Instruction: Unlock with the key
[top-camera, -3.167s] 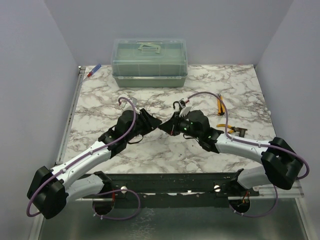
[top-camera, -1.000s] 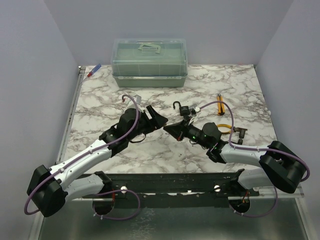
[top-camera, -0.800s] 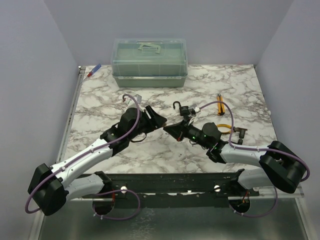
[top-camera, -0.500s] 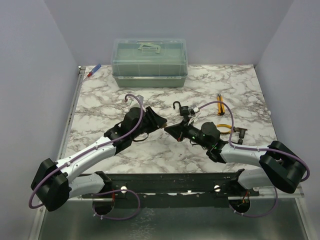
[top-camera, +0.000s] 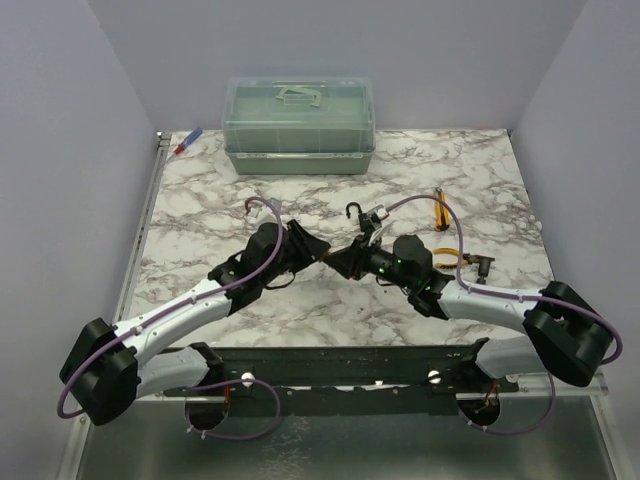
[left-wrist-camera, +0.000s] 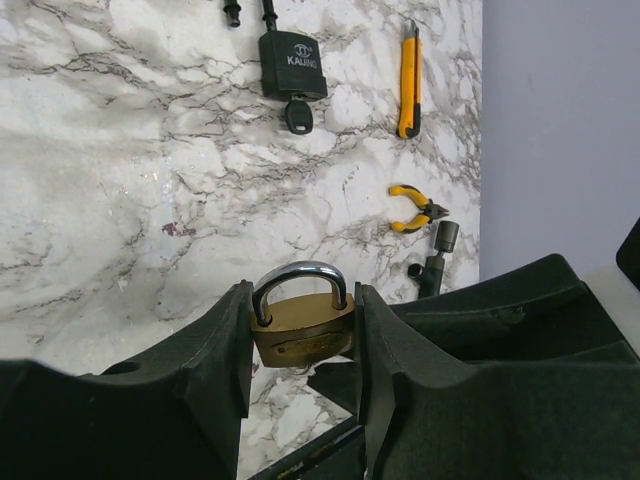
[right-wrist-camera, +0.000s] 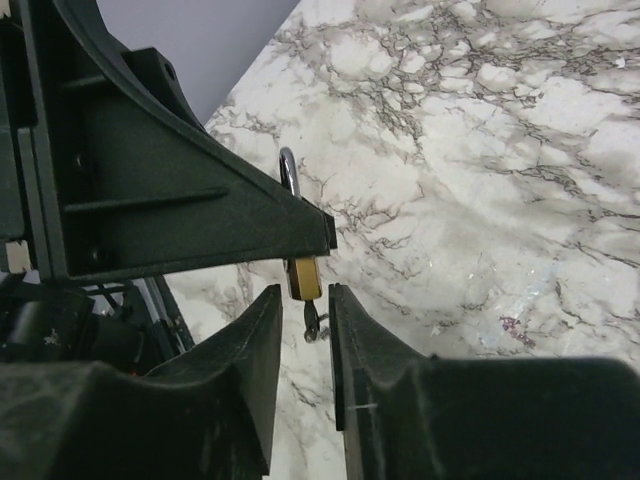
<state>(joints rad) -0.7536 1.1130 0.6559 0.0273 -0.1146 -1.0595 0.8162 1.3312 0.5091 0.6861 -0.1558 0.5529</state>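
My left gripper (left-wrist-camera: 300, 300) is shut on a small brass padlock (left-wrist-camera: 302, 325), shackle up, lifted above the marble table (top-camera: 200, 210). In the right wrist view a small dark key (right-wrist-camera: 311, 322) hangs from that brass padlock (right-wrist-camera: 302, 275). It sits in the gap of my open right gripper (right-wrist-camera: 305, 300) and touches neither finger. Both grippers meet mid-table in the top view, left gripper (top-camera: 318, 255) and right gripper (top-camera: 340, 262). Farther back lies a black padlock (left-wrist-camera: 292, 65) with the black-headed key (left-wrist-camera: 298, 117) at its base.
A clear green lidded box (top-camera: 299, 125) stands at the back. A yellow utility knife (left-wrist-camera: 405, 80), yellow-handled pliers (left-wrist-camera: 415, 208) and a dark metal tool (left-wrist-camera: 435, 255) lie to the right. A pen (top-camera: 187, 142) rests at the back left corner.
My left gripper has closed onto the brass padlock and shifted slightly nearer. My right gripper has gone from shut to open around the small hanging key.
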